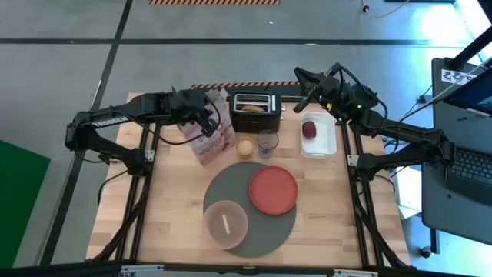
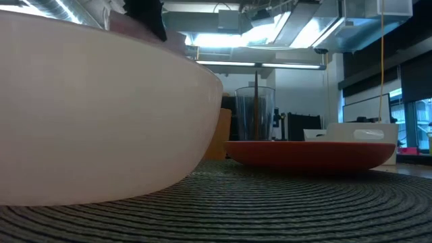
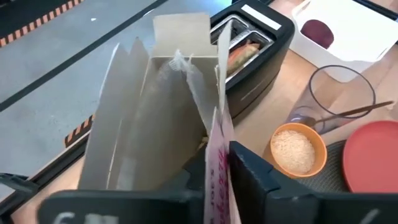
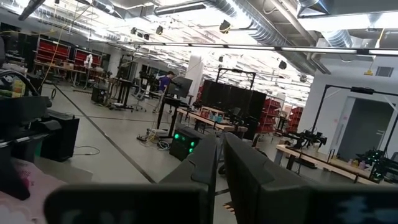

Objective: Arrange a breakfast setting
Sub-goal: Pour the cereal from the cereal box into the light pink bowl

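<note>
An open pink cereal box (image 1: 211,138) stands tilted at the table's far left, its top flaps up and an inner bag (image 3: 168,106) showing. My left gripper (image 3: 219,155) is shut on it (image 1: 204,121). The dark-grey mat (image 1: 265,231) lies near the front. On it are the red plate (image 1: 273,189) and the pale bowl (image 1: 226,223). A bagel half (image 3: 239,53) sticks out of the black toaster (image 1: 254,111). The thin golden spoon (image 3: 356,112) stands in a glass (image 1: 267,142). My right gripper (image 1: 304,86) hangs shut, with nothing in it, above the far edge. My left gripper pinches the box's pink side wall at its open top edge (image 3: 219,134), one finger inside the box and one outside. The fingers slant down from the table's left. Whether the box's bottom rests on the table, I cannot tell.
A small orange cup of tan grains (image 1: 244,146) stands beside the glass. A white tray (image 1: 323,142) at the far right holds the small dark-red fruit (image 1: 309,129). In the low view the bowl (image 2: 101,115) fills the left and the plate (image 2: 310,152) lies behind.
</note>
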`<state>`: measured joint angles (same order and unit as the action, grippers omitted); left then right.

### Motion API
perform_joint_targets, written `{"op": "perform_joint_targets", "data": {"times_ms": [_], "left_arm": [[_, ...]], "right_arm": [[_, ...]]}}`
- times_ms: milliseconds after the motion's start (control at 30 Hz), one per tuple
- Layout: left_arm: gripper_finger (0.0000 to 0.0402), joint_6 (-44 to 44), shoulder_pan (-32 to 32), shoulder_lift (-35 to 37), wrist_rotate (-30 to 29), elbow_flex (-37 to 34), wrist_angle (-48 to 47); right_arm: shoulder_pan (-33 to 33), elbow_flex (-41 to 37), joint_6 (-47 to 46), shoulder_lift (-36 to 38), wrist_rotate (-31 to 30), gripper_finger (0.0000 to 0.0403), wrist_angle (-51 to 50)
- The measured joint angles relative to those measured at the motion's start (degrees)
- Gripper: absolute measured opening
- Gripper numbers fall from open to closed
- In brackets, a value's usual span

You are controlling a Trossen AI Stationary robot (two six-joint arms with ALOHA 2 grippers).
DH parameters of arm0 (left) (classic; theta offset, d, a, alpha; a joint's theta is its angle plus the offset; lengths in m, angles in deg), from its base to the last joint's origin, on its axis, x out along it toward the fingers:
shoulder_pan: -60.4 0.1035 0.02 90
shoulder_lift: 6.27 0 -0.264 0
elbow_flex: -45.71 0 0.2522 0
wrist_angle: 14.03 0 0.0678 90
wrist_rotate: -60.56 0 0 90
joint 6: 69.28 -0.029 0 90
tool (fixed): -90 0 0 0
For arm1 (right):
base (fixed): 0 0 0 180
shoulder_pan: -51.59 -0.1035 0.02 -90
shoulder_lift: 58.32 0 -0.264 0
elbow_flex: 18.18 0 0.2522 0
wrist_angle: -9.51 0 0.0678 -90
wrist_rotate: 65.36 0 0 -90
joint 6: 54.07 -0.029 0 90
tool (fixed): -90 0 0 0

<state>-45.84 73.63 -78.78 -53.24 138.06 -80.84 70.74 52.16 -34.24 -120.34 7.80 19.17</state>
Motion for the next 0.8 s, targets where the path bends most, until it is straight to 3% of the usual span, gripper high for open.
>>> {"op": "perform_joint_targets", "data": {"times_ms": [433, 800], "left_arm": [[0.0164, -0.5, 0.0, 0.4, 5.5, 0.6, 0.6], [0.0222, -4.5, 0.0, 0.6, 3.5, 12.0, -1.0]], "right_arm": [[0.0, 0.0, -0.1, 0.0, 0.0, 0.0035, 0.0], [0.0, 0.0, -0.1, 0.0, 0.0, 0.0035, 0.0]]}}
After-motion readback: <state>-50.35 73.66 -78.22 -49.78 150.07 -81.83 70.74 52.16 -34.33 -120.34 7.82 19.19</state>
